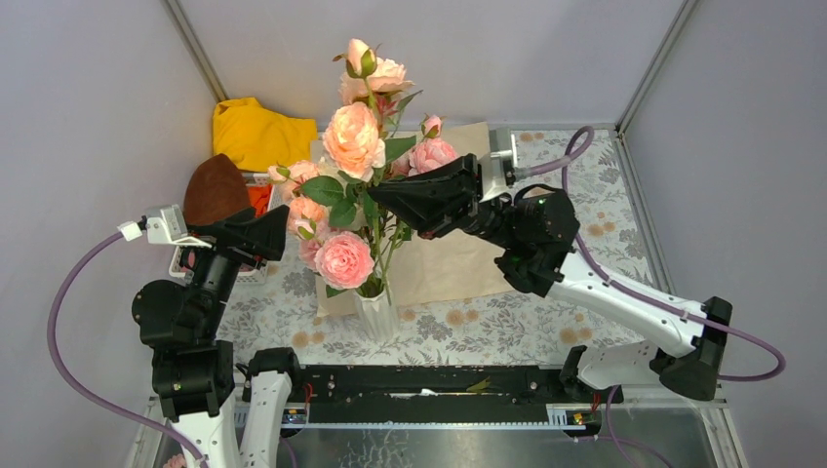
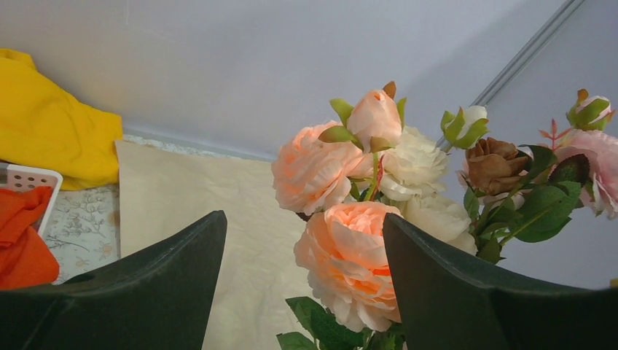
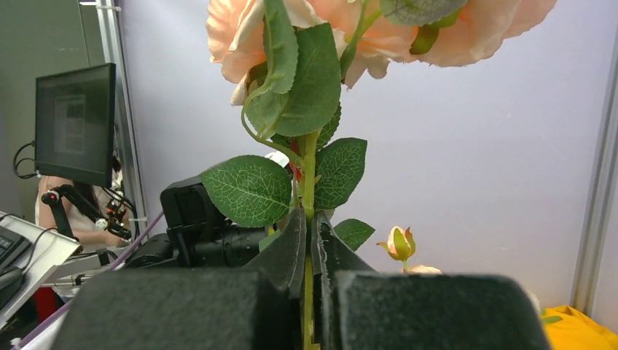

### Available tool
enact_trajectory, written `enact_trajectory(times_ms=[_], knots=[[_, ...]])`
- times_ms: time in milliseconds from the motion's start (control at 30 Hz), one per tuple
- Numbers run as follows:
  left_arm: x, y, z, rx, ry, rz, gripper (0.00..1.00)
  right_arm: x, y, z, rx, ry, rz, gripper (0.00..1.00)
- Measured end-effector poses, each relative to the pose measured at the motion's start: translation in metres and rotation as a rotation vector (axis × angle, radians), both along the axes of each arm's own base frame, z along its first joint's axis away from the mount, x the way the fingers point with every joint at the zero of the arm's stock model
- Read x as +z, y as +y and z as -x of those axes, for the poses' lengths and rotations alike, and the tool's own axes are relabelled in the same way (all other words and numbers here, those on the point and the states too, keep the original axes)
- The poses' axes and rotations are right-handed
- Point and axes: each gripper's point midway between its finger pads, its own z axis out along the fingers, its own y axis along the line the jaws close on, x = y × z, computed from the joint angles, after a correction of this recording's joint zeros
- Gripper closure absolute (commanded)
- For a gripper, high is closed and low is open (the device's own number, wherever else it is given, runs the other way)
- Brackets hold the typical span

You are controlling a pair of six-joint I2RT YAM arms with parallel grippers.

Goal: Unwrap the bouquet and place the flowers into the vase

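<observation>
Your right gripper (image 3: 310, 240) is pinched tight on a green stem (image 3: 309, 171) just below a cluster of leaves, with a peach rose overhead. From above, you can see it reaching into the bunch from the right. Your left gripper (image 2: 302, 240) stands wide apart and holds nothing, its fingers (image 2: 182, 262) facing the blooms from the left of the bunch. The flowers (image 1: 353, 138) stand upright in the white ribbed vase (image 1: 374, 314), near the front middle of the tabletop (image 1: 507, 331). The tan kraft paper (image 1: 458, 263) lies flat and open behind the vase and to its right. A yellow cloth (image 1: 255, 132) sits at the back left.
</observation>
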Motion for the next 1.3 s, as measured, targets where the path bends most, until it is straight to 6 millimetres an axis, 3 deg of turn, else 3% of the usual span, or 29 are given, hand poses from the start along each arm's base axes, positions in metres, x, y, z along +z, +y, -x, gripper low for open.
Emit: enact_trajectory(times_ms=[300, 600, 700, 1300], knots=[[-0.009, 0.007, -0.008, 0.033, 0.019, -0.032, 0.14, -0.016, 0.028, -0.018, -0.022, -0.007, 0.02, 1.0], [-0.019, 0.01, -0.017, 0.043, 0.054, -0.041, 0.14, 0.022, 0.021, -0.016, -0.052, -0.079, -0.058, 1.0], [-0.02, 0.011, -0.018, 0.047, 0.057, -0.043, 0.14, 0.024, 0.019, -0.016, -0.063, -0.09, -0.07, 1.0], [-0.025, 0.011, -0.02, 0.048, 0.068, -0.041, 0.14, -0.038, 0.03, -0.03, -0.089, -0.011, 0.031, 1.0]])
